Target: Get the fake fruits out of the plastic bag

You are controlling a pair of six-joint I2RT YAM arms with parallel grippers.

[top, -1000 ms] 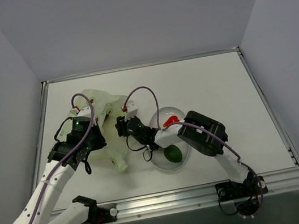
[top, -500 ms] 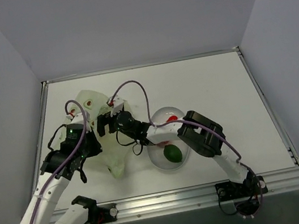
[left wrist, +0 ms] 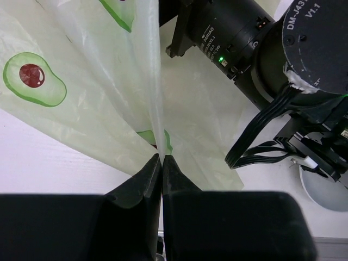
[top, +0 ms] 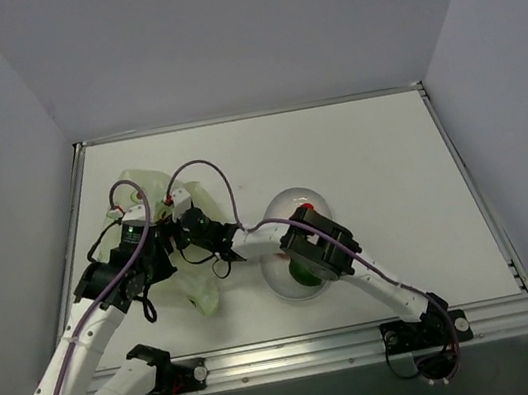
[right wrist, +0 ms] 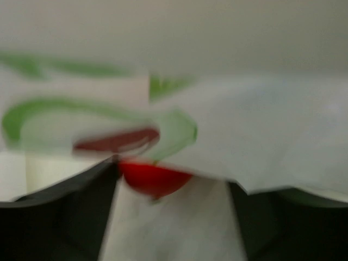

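Note:
The pale green plastic bag (top: 149,188) with avocado prints lies crumpled at the left of the table. My left gripper (top: 154,269) is shut on a fold of the bag (left wrist: 109,98), its jaws pressed together on the film (left wrist: 162,159). My right gripper (top: 173,225) reaches left into the bag's mouth. In the blurred right wrist view it is open (right wrist: 171,190), with a red fruit (right wrist: 152,178) lying between and just ahead of the fingers (right wrist: 65,201), under the bag film (right wrist: 261,141). A green ball (top: 303,274) and a red fruit (top: 307,210) lie in the clear dish (top: 286,206). The other fruits are hidden.
The clear oval dish sits right of the bag, partly under my right arm (top: 318,249), which also fills the upper right of the left wrist view (left wrist: 244,43). Grey walls surround the table, and a metal rail (top: 369,337) runs along its near edge.
My right arm has stretched further left, its gripper going from beside the dish into the bag. The bag and my left gripper have shifted left and towards the near edge.

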